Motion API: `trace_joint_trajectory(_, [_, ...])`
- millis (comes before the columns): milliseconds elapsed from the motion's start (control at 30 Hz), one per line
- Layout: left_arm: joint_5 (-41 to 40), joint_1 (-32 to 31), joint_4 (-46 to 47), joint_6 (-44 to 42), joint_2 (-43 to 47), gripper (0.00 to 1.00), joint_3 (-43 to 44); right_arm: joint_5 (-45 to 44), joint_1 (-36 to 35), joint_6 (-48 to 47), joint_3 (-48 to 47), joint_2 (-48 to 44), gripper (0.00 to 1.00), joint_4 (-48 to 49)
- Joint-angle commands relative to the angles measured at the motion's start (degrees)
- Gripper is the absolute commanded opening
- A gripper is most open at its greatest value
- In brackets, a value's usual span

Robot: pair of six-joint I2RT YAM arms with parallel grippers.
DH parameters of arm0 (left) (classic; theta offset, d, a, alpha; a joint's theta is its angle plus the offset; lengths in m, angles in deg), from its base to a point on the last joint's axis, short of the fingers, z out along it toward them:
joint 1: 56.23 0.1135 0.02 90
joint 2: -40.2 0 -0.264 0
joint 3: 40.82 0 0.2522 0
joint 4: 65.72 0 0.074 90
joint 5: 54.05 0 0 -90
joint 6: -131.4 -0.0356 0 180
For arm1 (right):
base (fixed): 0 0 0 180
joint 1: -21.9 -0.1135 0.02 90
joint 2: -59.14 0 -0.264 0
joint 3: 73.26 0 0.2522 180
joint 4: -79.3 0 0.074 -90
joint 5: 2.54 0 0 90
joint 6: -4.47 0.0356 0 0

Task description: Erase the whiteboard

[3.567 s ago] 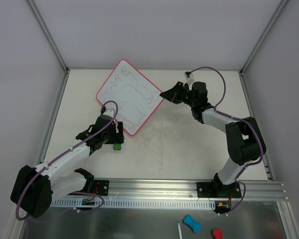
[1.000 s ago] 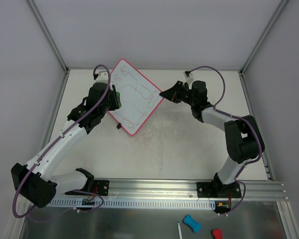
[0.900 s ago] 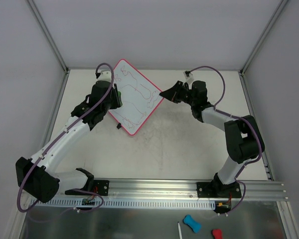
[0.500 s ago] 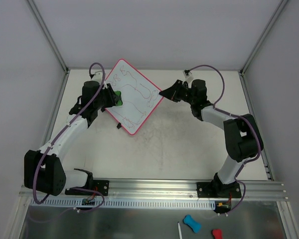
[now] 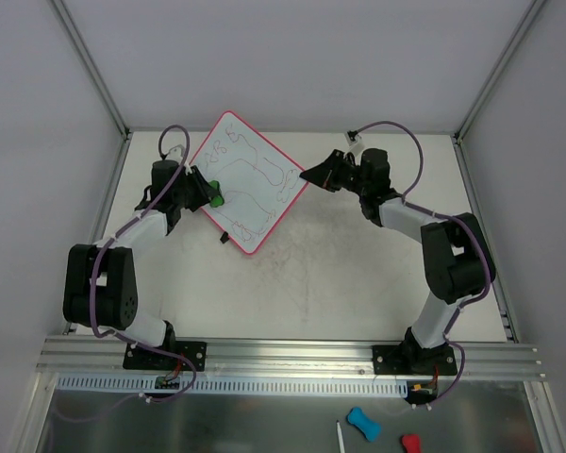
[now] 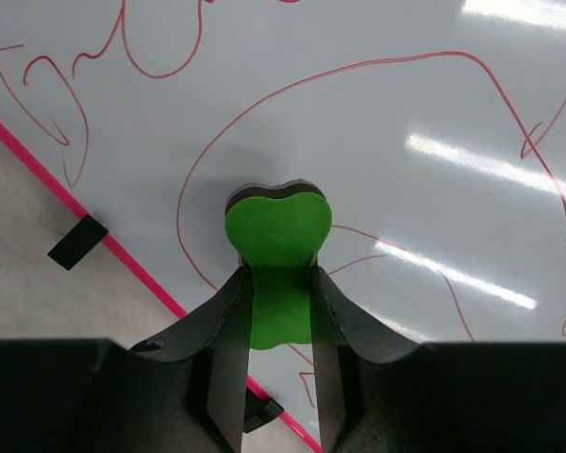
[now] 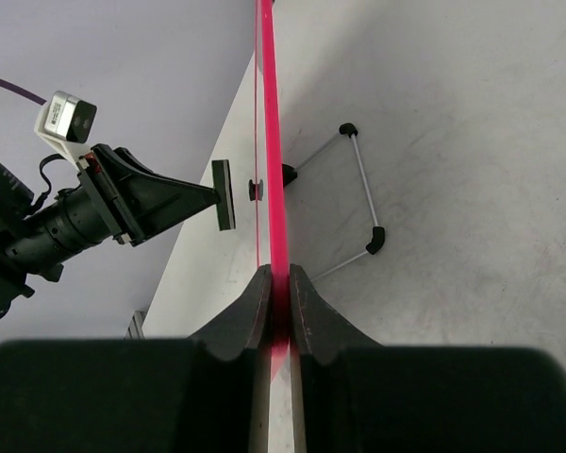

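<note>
Red scribbles (image 6: 358,68) cover most of the whiteboard (image 5: 255,189), propped just left of centre toward the back on the tabletop (image 5: 358,274), rim clamped by the right end effector (image 7: 277,278); the left end effector (image 6: 277,283) grips a green eraser (image 6: 277,226), erasing apparently barely begun.

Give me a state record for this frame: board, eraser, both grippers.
whiteboard: red scribbles on it, not erased
eraser: green, at the board face; contact unclear
left gripper: shut on eraser
right gripper: shut on the board's pink rim
stand: wire, behind the board
</note>
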Motion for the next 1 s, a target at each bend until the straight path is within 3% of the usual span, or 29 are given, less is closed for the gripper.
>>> trace_joint_trajectory(0, [-3.6, 0.0, 4.3, 0.7, 0.5, 0.00, -0.4, 0.8, -1.0, 0.4, -2.3, 1.2, 0.00, 0.3])
trace_joint_trajectory(200, [-12.6, 0.1, 2.8, 1.1, 0.5, 0.00, -0.4, 0.6, -0.9, -0.7, -3.4, 1.0, 0.00, -1.3])
trace_joint_trajectory(433, [-5.5, 5.8, 0.8, 4.8, -4.5, 0.00, 2.4, 0.8, -0.9, -0.6, -3.9, 1.2, 0.00, -1.6])
trace_joint_trajectory(967, [2.8, 6.0, 0.0, 4.8, -17.8, 0.00, 13.9, 2.2, -1.1, -0.4, -6.8, 2.9, 0.00, -5.9])
